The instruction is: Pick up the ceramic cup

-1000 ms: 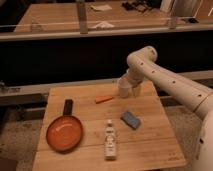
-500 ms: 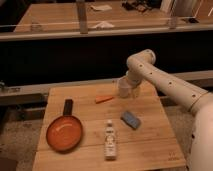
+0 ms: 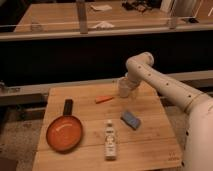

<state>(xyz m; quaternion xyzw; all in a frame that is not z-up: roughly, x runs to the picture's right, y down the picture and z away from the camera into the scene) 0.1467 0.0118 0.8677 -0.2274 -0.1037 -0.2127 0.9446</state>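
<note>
reaching in from the right with a white perforated robot arm [image 3: 167, 90], bending at a rounded elbow and pointing the end effector [image 3: 124, 85] down at the far right part of the pale wooden tabletop [image 3: 150, 145]. finding the small cream cylindrical ceramic cup [image 3: 122, 92] right at that end effector, near the tabletop's back edge, blending into it so closely as to be hard to separate. not managing to tell whether gripping the cup, standing wide or standing narrow. seeing a small orange carrot-like piece [image 3: 104, 99] just left of the cup. seeing a blue-grey rectangular sponge [image 3: 130, 119] nearer the front, and a slim white labelled bottle [image 3: 110, 140] left of it, close to the front edge. showing a round orange frying pan [image 3: 64, 134] on the left side, black handle pointing toward the far edge.
</note>
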